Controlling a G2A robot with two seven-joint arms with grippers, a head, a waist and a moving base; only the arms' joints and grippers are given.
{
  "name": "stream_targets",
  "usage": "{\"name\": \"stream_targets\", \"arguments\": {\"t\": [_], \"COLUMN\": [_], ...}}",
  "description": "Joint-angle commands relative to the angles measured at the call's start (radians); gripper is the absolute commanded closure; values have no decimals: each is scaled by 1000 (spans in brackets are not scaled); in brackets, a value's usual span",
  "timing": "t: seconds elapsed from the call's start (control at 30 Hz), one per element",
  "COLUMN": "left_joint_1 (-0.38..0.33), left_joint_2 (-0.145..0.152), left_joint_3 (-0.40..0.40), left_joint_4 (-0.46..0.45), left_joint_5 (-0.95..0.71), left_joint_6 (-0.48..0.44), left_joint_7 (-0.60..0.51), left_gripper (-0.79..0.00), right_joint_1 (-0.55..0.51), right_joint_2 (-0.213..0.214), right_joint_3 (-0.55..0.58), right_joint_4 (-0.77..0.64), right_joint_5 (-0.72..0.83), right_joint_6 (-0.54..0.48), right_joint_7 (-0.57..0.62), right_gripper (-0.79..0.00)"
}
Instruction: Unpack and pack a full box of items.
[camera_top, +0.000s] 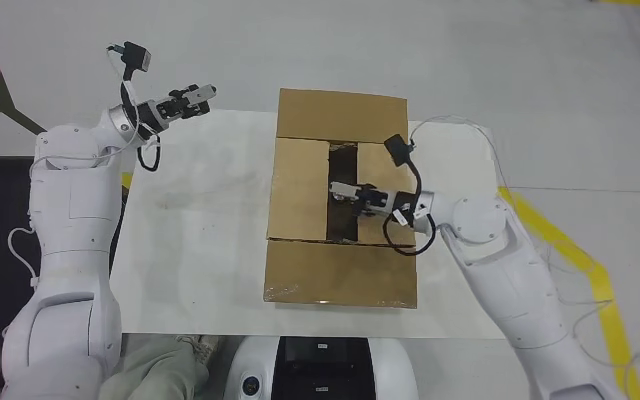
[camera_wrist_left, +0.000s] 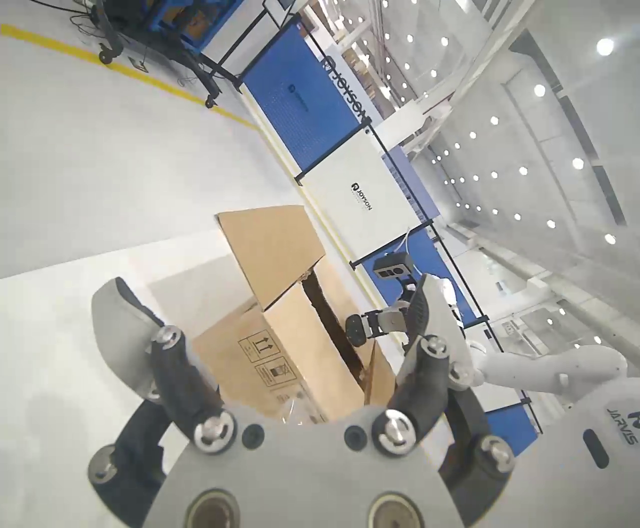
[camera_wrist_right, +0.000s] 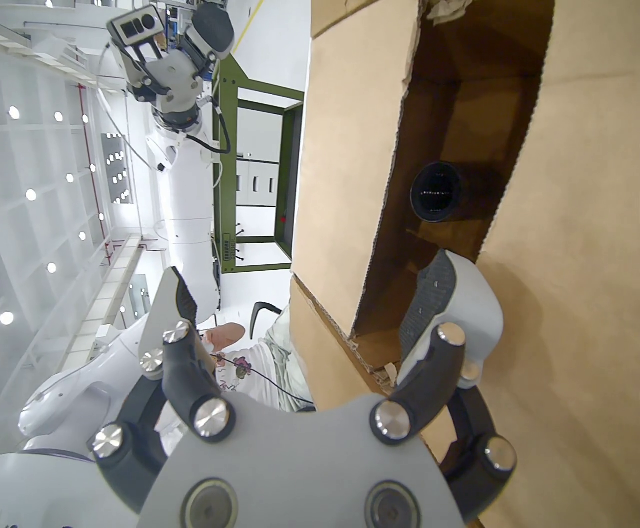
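White table bears a box whose black cylinder faces the wide-open, empty right claw.

Overhead top view; wrist views toward shared box

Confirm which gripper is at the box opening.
The right gripper, open at the gap in the cardboard box; the left gripper hangs away from it.

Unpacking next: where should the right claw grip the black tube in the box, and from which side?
Probably its open end: the black tube has its mouth in the gap between the flaps, its body under one flap. Bring the open right claw down through that gap.
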Motion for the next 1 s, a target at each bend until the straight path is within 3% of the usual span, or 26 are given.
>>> {"name": "stream_targets", "arguments": {"t": [0.0,0.13,0.3,0.73,0.97], "left_joint_1": [17,7,-26,-31,-31], "left_joint_2": [-1,2,5,6,6], "left_joint_3": [10,15,29,30,30], "left_joint_4": [-13,11,69,79,79], "left_joint_5": [-57,-177,-245,-251,-251], "left_joint_6": [60,148,158,151,151], "left_joint_7": [-10,-108,-196,-201,-201], "left_gripper": [-785,-785,-785,-785,-785], "right_joint_1": [-3,-12,1,88,107], "right_joint_2": [1,0,-8,-43,-52], "right_joint_3": [-15,-42,-71,-148,-153], "right_joint_4": [-11,-24,4,153,161], "right_joint_5": [-26,-37,-5,147,224], "right_joint_6": [11,20,19,3,-26], "right_joint_7": [9,9,-4,-6,24], "right_gripper": [-785,-785,-785,-785,-785]}}
